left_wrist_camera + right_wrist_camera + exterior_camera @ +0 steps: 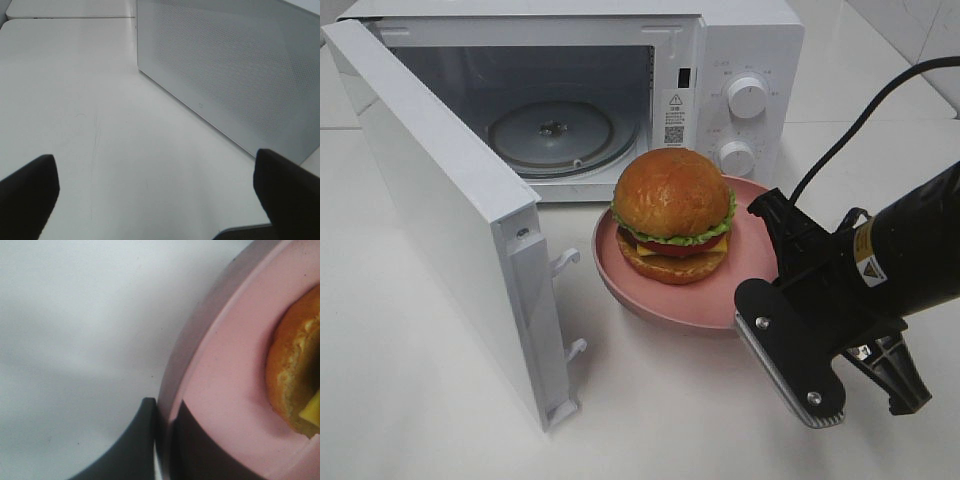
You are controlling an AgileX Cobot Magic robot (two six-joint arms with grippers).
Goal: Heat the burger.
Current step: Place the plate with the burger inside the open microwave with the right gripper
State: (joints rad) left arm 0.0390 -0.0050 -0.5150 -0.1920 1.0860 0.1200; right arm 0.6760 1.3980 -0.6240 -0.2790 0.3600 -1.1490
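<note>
Plainly the burger rests on the pink plate

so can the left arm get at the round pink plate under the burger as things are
Probably not directly: the white microwave door hangs open between the left gripper and the round pink plate. The right gripper looks clamped on its rim.

A warning-triangle label with a QR code sits on the microwave front; a yellow warning sticker marks the right arm; the wording is illegible.
</note>
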